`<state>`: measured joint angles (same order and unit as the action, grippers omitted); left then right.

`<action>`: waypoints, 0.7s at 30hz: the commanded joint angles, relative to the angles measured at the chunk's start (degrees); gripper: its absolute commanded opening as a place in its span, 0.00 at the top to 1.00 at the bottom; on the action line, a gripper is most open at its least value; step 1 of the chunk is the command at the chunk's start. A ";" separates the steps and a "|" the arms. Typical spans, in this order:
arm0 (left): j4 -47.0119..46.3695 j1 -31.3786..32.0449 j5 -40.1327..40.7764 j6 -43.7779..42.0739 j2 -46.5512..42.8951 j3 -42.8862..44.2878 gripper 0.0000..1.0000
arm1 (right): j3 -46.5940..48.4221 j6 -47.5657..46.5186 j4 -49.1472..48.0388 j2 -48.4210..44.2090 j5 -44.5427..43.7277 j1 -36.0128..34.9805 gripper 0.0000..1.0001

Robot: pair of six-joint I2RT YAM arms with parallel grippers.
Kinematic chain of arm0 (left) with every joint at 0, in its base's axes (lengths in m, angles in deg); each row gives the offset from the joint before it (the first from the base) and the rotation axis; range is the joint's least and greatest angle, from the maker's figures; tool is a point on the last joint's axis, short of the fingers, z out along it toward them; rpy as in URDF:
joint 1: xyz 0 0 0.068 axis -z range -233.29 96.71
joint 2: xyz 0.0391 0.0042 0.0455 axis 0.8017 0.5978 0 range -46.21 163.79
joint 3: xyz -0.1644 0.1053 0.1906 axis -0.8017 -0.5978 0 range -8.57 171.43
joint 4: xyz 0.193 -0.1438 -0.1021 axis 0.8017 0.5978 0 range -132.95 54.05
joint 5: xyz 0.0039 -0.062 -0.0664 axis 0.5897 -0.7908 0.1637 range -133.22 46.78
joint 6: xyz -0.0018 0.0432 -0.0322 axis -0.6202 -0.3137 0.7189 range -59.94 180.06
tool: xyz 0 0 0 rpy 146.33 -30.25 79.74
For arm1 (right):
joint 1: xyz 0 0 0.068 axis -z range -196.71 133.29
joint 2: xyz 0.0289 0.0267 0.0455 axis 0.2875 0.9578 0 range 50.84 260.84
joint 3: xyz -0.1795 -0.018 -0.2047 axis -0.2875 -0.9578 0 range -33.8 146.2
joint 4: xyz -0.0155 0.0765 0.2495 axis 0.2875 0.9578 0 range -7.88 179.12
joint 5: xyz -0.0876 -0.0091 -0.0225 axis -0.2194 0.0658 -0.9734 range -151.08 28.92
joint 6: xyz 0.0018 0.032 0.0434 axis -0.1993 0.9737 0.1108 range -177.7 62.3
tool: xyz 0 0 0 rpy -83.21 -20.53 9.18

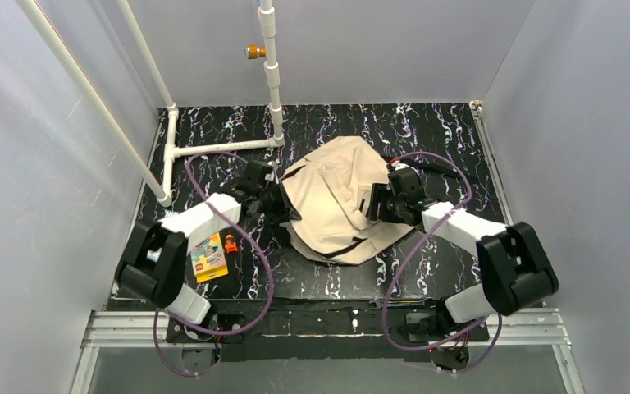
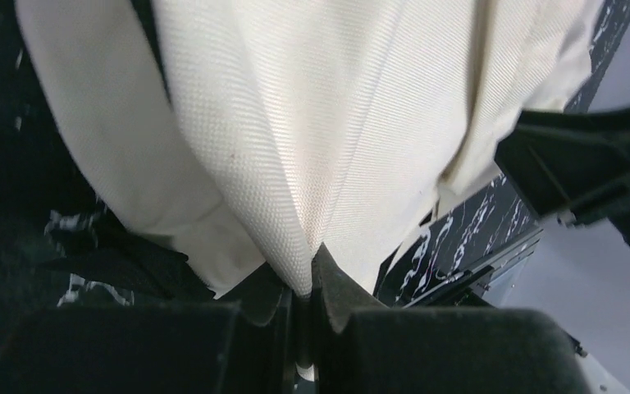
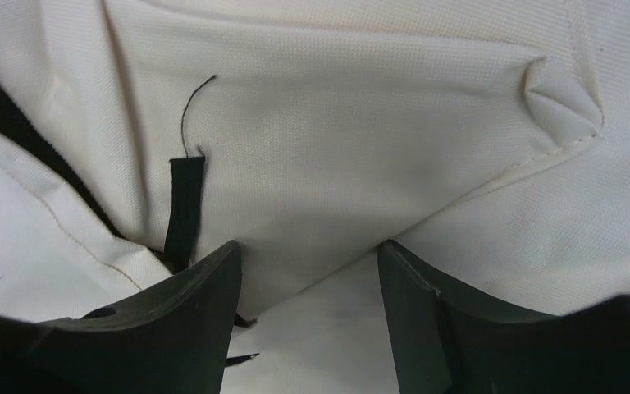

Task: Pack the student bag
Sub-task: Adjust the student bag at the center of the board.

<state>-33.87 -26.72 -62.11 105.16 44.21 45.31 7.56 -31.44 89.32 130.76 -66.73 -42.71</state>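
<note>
The student bag (image 1: 338, 197), a large beige fabric backpack with black straps, lies crumpled in the middle of the black marbled table. My left gripper (image 1: 275, 199) is at the bag's left edge, shut on a fold of its beige fabric (image 2: 295, 189), which rises pinched between the jaws. My right gripper (image 1: 377, 203) is at the bag's right side, open, its two dark fingers (image 3: 197, 304) spread against the beige cloth (image 3: 336, 164) with a black strap tab (image 3: 184, 205) just beyond the left finger. A small yellow toy box (image 1: 209, 257) lies by the left arm.
A small orange toy (image 1: 230, 243) sits beside the yellow toy box at the left. A white pipe frame (image 1: 213, 148) stands at the back left. Grey walls close in the table on three sides. The metal rail (image 1: 320, 324) runs along the near edge.
</note>
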 commanded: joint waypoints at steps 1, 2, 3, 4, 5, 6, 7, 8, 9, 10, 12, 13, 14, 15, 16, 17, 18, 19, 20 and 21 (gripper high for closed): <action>2.07 2.01 2.66 1.64 -13.58 -9.04 1.00 | 4.61 -2.27 -9.11 7.19 8.80 -1.34 0.32; 2.08 2.72 3.06 2.74 -16.43 -10.96 1.00 | 6.35 -2.98 -8.47 8.53 8.78 -1.78 0.32; 1.89 3.08 3.20 4.03 -18.80 -12.90 1.00 | 7.75 -3.38 -8.27 9.80 9.17 -1.99 0.32; 1.45 3.27 3.18 5.33 -20.71 -14.72 1.00 | 9.01 -3.84 -7.96 10.92 9.67 -2.03 0.31; 0.90 3.32 3.00 6.51 -22.23 -16.20 1.00 | 10.01 -3.99 -7.41 11.68 9.68 -2.09 0.31; 0.33 3.32 2.70 7.48 -23.23 -17.35 1.00 | 11.06 -4.21 -5.44 12.27 9.24 -2.17 0.30; -0.02 3.32 2.48 7.90 -23.70 -17.76 1.00 | 12.13 -4.65 -3.06 12.57 8.77 -2.32 0.29; -0.17 3.32 2.25 7.97 -23.73 -17.70 1.00 | 13.03 -5.43 -0.55 12.48 8.19 -2.68 0.28; -0.24 3.32 2.16 7.84 -23.25 -17.46 1.00 | 13.66 -6.31 2.00 12.01 6.91 -3.40 0.24; -0.45 3.32 1.94 7.64 -22.73 -16.96 1.00 | 14.14 -7.36 4.66 10.97 5.98 -4.23 0.22; -0.98 3.36 1.34 7.30 -21.55 -16.07 1.00 | 14.45 -9.00 10.00 8.41 0.93 -6.48 0.17; -1.37 3.32 0.94 7.40 -21.14 -15.69 1.00 | 14.30 -9.63 12.19 6.89 -0.57 -7.71 0.15; -1.88 3.32 0.20 7.70 -20.87 -15.51 1.00 | 14.12 -9.92 14.33 5.43 -1.67 -9.16 0.14; -2.63 3.32 -0.23 8.27 -20.78 -15.59 1.00 | 13.79 -9.95 15.91 4.10 -2.57 -10.91 0.13; -3.52 3.32 -0.60 8.73 -20.75 -15.91 1.00 | 13.39 -9.92 16.81 2.76 -3.62 -13.25 0.13; -4.44 3.32 -0.89 9.03 -20.86 -16.25 0.98 | 12.74 -9.80 17.32 1.69 -4.76 -15.60 0.12; -4.93 3.32 -0.96 9.21 -20.96 -16.61 0.94 | 12.08 -9.38 17.54 0.94 -6.12 -17.62 0.12; -5.16 3.32 -1.03 9.21 -21.07 -16.83 0.92 | 11.68 -8.73 17.50 0.59 -7.55 -19.05 0.13; -5.09 3.32 -1.13 9.21 -21.20 -17.08 0.88 | 11.40 -8.23 17.32 0.70 -8.35 -19.92 0.13; -5.02 3.32 -1.26 9.35 -21.43 -17.45 0.83 | 11.60 -7.68 17.58 1.14 -8.33 -20.30 0.15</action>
<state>-35.40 -23.81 -59.62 113.23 23.51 27.89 19.86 -39.66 101.34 133.27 -72.19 -58.66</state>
